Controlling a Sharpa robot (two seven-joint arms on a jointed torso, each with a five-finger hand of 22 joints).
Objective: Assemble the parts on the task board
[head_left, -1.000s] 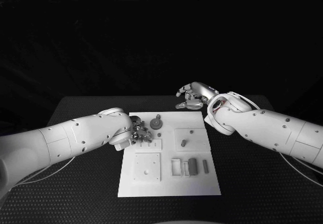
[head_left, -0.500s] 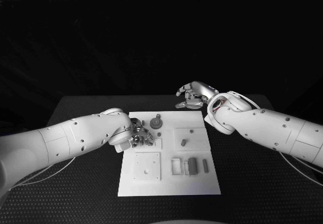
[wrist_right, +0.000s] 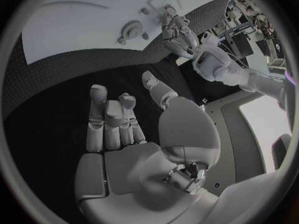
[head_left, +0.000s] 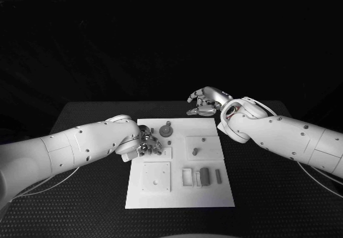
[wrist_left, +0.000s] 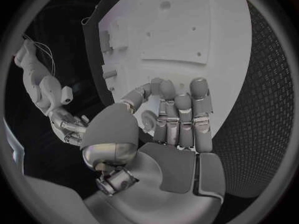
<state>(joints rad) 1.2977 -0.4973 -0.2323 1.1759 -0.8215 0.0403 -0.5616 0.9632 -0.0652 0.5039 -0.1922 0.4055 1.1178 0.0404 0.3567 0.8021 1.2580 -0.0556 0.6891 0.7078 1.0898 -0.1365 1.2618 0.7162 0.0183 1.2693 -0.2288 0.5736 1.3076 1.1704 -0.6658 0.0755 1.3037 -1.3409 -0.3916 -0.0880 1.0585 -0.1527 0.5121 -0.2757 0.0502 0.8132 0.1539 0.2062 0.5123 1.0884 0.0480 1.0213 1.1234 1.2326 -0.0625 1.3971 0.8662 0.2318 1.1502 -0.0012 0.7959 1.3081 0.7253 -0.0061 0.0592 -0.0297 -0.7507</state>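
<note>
Left hand — fingers curled inward, side by side, thumb bent across toward them. In the left wrist view the round disc part lies on the board, seen past the thumb and fingers; whether anything is actually pinched, cannot tell. In the head view this hand sits left of centre, over the left edge of the task board, beside the round disc part.

Right hand — fingers curled in toward the palm, close together, nothing between them in the right wrist view. Thumb bent alongside. The hand hangs above the black table, just beyond the board's far right corner, upper centre-right of the head frame, apart from the board.

Task board: white plate in the middle of the head frame, long side running toward the bottom. On it, upper area, the disc part with a small upright peg just beyond it. Right of that, a raised square block carrying two small dark pieces. Lower left of the board, a square plate with a hole near its middle. Lower right, two white open trays and a thick grey cylinder beside them, one slimmer bar just to their right.

Both white arms enter from the frame's side edges, left arm low and across the board's left side.
</note>
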